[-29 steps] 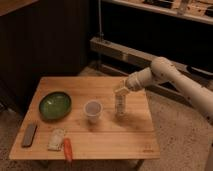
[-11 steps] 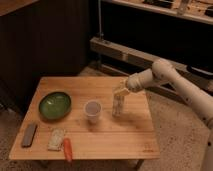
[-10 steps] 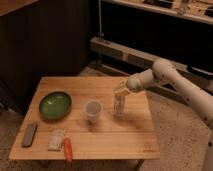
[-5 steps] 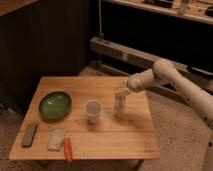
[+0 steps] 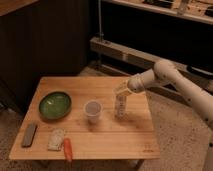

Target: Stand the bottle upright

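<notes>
Bottle (image 5: 120, 107) status: I read it as standing upright on the wooden table (image 5: 105, 142), base down, toward the right half of the top. The cup (image 5: 93, 110) stands just beside it on its left, apart from it.

Gripper (image 5: 121, 92) position: directly at the upper end of the bottle, reaching in from the right on the pale arm (image 5: 165, 75). Jaw state: pressed in on the bottle's top, pinching it (the contact area is small in my view, so I cannot say how deep the grip sits).

Other items I see on the table:
- green bowl (image 5: 55, 105), left side, well apart from the bottle;
- dark flat bar (image 5: 29, 135), near the left front edge;
- pale packet (image 5: 56, 139), lying flat in front of the bowl;
- orange stick-shaped object (image 5: 67, 149), just beside the packet.
</notes>
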{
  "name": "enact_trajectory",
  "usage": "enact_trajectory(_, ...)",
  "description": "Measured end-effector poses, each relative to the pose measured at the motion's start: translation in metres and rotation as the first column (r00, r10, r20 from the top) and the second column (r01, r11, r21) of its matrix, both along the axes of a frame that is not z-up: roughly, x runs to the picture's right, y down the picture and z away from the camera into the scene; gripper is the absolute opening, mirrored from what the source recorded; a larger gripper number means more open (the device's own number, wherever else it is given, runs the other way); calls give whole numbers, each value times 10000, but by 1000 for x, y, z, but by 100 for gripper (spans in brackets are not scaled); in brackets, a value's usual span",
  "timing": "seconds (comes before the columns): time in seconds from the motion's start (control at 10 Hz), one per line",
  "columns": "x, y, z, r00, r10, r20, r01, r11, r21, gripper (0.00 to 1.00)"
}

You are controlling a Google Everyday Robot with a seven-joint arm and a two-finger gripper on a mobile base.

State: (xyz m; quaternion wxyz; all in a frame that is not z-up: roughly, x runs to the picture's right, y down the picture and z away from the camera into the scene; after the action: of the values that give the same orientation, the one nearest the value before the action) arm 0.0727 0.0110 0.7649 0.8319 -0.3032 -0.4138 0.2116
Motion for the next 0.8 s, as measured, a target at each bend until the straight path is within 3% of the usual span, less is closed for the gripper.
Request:
enact_trajectory(0.3, 4, 1, 0, 10000, 25, -41, -25, 10000, -25, 30)
enact_trajectory(0.6, 6, 2, 1, 10000, 34, -44, -35, 10000, -40, 59)
enact_trajectory(0.8, 9, 2, 0, 10000, 58, -55, -58, 10000, -47, 60)
